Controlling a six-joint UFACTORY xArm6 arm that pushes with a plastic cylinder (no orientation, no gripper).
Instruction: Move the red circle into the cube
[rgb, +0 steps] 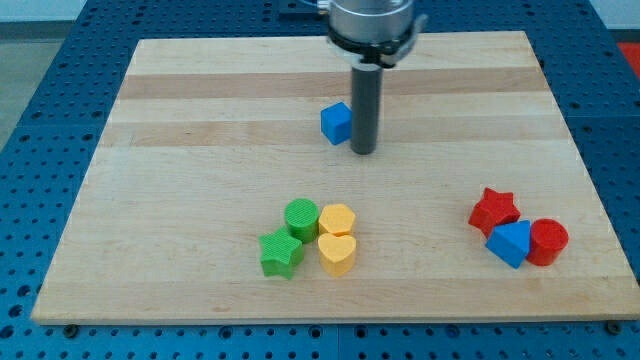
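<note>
Inspecting from largest downward: the wooden board (200, 110) carries everything. My rod comes down from the view's top, and my tip (364, 152) rests on the board; it is a bare rod with no jaws, holding nothing. The blue cube (337, 123) sits just beside my tip on the view's left, near touching, though I cannot confirm contact. The red circle (548, 242) lies well apart from my tip, toward the view's bottom right, touching a blue triangular block (510, 243), with a red star (494, 210) just above them. Below my tip, slightly to the view's left, four blocks cluster: green circle (301, 218), green star (281, 254), yellow hexagon-like block (337, 219), yellow heart (337, 253).
</note>
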